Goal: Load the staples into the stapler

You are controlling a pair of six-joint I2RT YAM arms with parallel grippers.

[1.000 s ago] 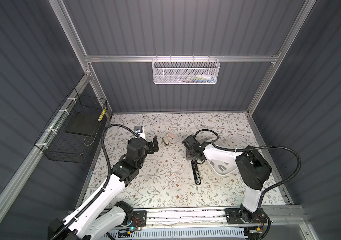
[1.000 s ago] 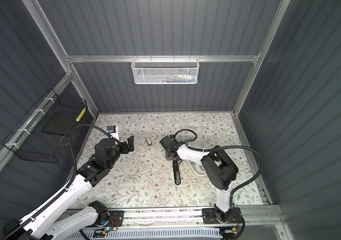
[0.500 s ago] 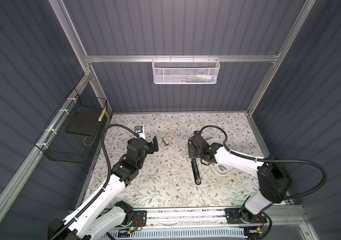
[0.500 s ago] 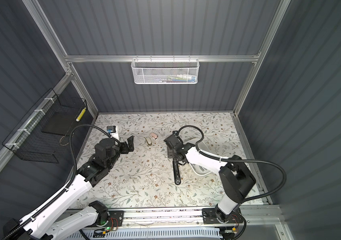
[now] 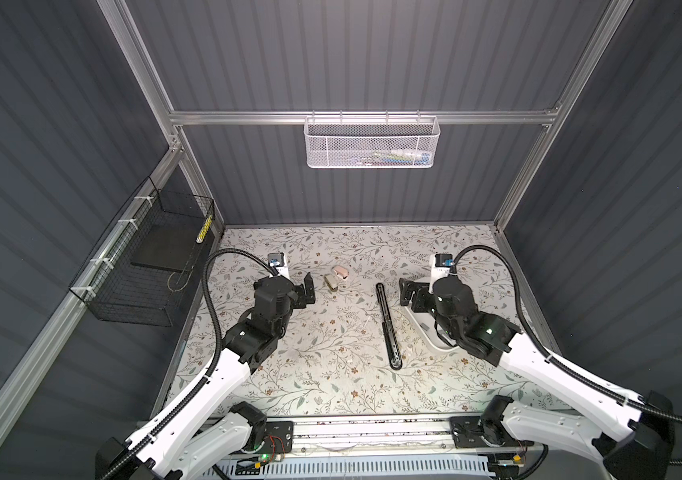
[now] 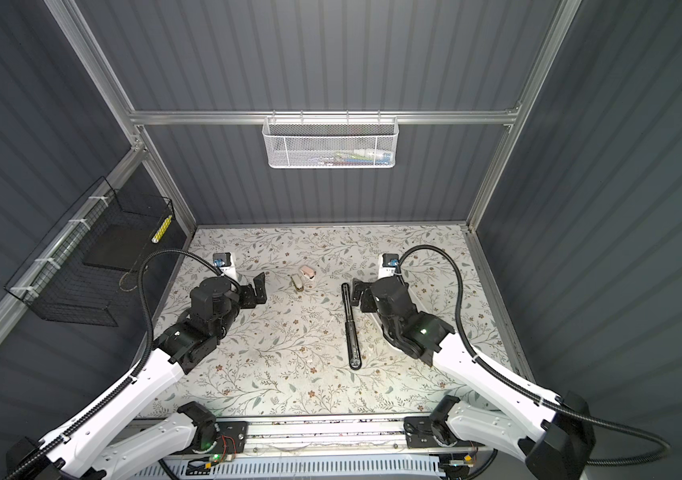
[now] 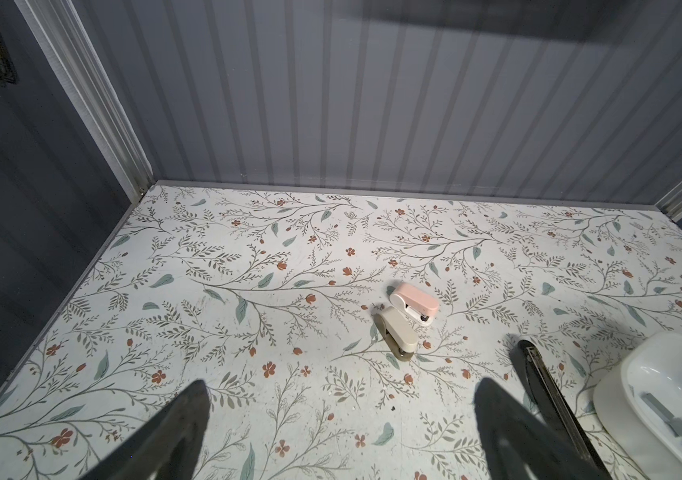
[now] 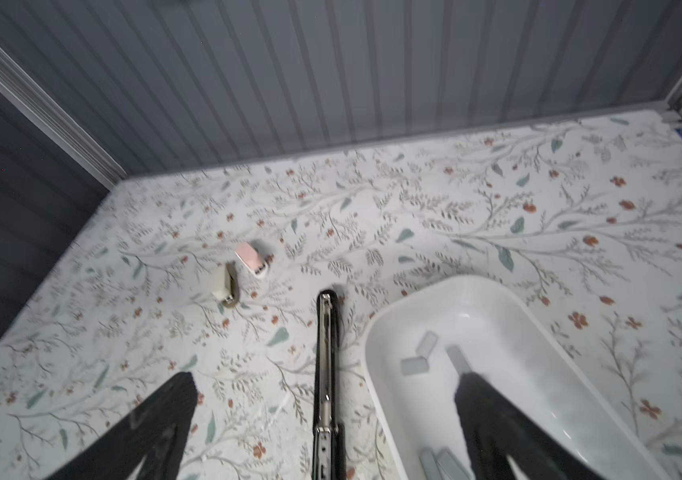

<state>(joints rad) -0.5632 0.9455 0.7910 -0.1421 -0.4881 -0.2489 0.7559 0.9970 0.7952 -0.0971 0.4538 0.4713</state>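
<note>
Dark ribbed walls (image 5: pixel 351 54) enclose a floral tabletop (image 5: pixel 331 374). In both top views the right arm hides most of the white tray (image 5: pixel 425 329). The wrist views best reveal the staples (image 8: pixel 416 365), loose grey strips lying inside that tray. The left gripper (image 5: pixel 309 290) and right gripper (image 5: pixel 406 293) are both spread wide and empty. The right wrist view frames the black stapler (image 5: pixel 387 324), unfolded flat just beside the tray, between the fingers (image 8: pixel 493 415). A pink mini stapler (image 7: pixel 414 301) and a beige mini stapler (image 7: pixel 397 332) lie nearby.
</note>
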